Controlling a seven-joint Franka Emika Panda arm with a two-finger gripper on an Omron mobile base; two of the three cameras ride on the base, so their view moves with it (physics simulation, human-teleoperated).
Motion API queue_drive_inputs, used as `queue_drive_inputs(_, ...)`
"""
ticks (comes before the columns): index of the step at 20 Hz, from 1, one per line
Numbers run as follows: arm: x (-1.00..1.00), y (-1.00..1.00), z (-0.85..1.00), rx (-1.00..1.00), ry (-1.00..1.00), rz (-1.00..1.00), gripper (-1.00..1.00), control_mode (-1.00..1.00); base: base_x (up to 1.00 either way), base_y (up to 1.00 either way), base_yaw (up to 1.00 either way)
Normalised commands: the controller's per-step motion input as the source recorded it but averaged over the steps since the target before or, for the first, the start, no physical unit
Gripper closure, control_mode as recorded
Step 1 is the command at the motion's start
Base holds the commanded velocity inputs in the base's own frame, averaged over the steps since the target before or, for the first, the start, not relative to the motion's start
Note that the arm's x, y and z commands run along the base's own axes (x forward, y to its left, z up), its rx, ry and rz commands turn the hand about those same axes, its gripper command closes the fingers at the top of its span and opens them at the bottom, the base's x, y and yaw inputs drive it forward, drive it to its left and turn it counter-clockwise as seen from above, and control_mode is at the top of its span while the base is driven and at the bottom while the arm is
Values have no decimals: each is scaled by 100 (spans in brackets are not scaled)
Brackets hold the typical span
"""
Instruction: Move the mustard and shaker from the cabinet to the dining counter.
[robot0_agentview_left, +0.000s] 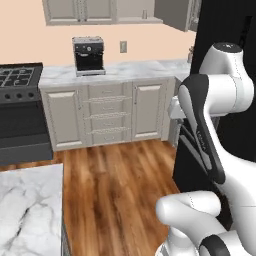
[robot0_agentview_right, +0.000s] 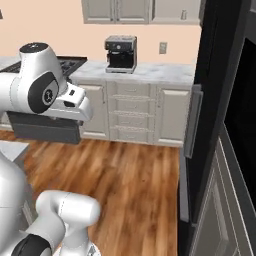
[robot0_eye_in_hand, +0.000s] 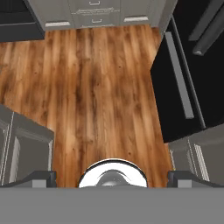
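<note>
Far above gripper (robot0_eye_in_hand: 112, 177), cabinet (robot0_agentview_left: 102, 11), right part open

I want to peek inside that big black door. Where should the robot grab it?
Grab the long grey bar handle on the black door, near its middle. Come from the front with one finger on each side, because the bar runs upright and seems to stand off the door.

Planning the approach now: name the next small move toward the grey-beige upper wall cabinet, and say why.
Probably drive forward. The grey-beige upper wall cabinet hangs far off across the brown wood floor, above the white marble worktop with the black coffee machine, and the open gripper holds nothing, facing that floor.
</note>
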Motion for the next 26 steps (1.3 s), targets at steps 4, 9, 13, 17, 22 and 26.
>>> queue_drive_inputs(4, 0, 0, 0, 0, 0, 0, -100, 100, 100, -43, 0)
queue_drive_inputs(9, 0, 0, 0, 0, 0, 0, -100, 100, 100, -16, 4)
queue_drive_inputs(13, 0, 0, 0, 0, 0, 0, -100, 100, 100, 0, 8)
queue_drive_inputs(17, 0, 0, 0, 0, 0, 0, -100, 100, 100, -18, 3)
queue_drive_inputs(22, 0, 0, 0, 0, 0, 0, -100, 100, 100, -29, 2)
queue_drive_inputs(26, 0, 0, 0, 0, 0, 0, -100, 100, 100, -23, 2)
